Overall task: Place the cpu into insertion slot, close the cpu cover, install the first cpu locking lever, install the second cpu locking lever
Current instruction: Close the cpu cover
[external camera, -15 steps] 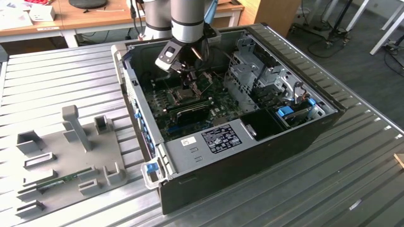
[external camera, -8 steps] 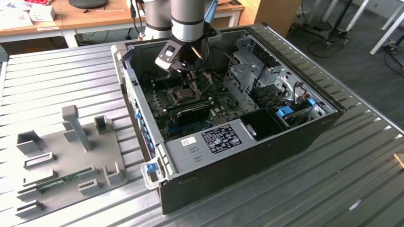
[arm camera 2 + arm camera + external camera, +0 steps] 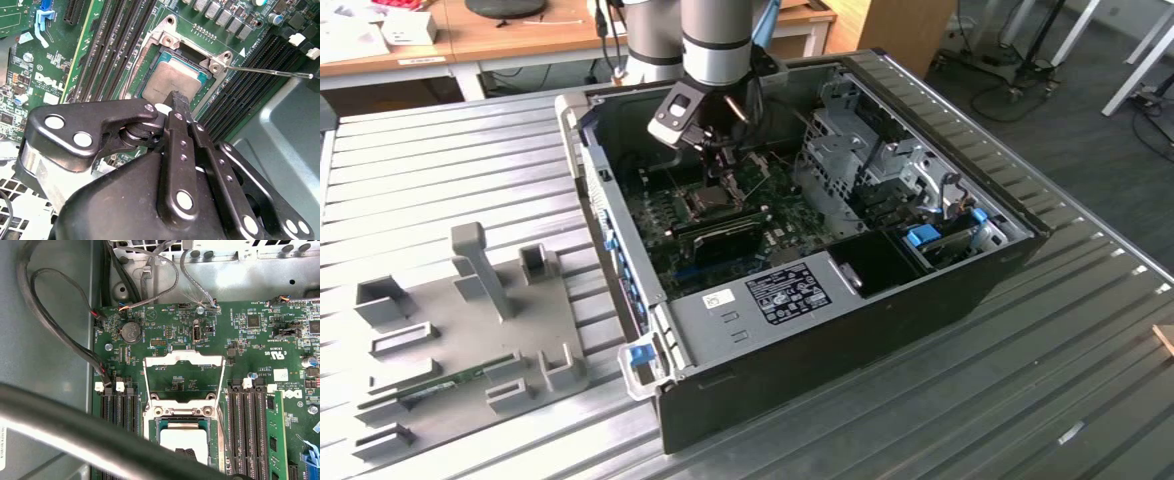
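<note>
Free entry from above through the uncovered side of the computer case (image 3: 607,200). Directly over the insertion slot (image 3: 190,50) and the seated cpu (image 3: 170,82), room taken by the gripper (image 3: 177,100). Hemmed on two sides by memory slots (image 3: 117,407), on a third by the opened cpu cover (image 3: 183,358). Farther out, a drive cage (image 3: 847,150) and loose cables (image 3: 65,336) along the case wall.

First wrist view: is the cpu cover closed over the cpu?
No, the cpu cover lies swung open beyond the insertion slot, leaving the cpu bare in it.
</note>
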Robot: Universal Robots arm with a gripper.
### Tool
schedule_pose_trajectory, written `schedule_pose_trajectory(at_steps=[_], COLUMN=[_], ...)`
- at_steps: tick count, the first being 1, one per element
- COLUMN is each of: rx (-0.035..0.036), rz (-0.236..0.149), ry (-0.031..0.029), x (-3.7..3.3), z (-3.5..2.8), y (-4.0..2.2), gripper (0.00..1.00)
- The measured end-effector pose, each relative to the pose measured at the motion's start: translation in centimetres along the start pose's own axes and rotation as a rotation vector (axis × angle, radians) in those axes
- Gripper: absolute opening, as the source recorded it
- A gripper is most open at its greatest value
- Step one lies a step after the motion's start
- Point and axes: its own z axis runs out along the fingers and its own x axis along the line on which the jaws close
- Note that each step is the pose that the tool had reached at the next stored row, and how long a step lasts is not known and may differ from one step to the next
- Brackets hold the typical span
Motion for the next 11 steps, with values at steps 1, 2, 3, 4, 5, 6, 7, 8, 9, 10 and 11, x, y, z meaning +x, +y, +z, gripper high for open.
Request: schedule_pose_trajectory(at_steps=[1,2,3,4,5,6,7,8,9,10,11], rx=[0.0001,0.0000,-0.0001,0.0000,0.0000,0.0000,0.0000,0.0002,0.0003,0.0002,0.0001], rz=[0.000,0.000,0.000,0.000,0.000,0.000,0.000,0.000,0.000,0.000,0.000], ry=[-0.0001,0.0000,0.0001,0.0000,0.0000,0.0000,0.0000,-0.0004,-0.0006,-0.0003,-0.0001], x=[0.00,0.00,0.01,0.00,0.01,0.00,0.01,0.00,0.00,0.00,0.01], z=[-0.07,-0.11,-0.12,-0.18,-0.23,-0.24,-0.24,-0.28,-0.32,-0.37,-0.43], y=[0.00,0.01,0.01,0.01,0.01,0.01,0.01,0.01,0.01,0.02,0.02], gripper=[0.10,0.10,0.10,0.10,0.10,0.10,0.10,0.10,0.10,0.10,0.10])
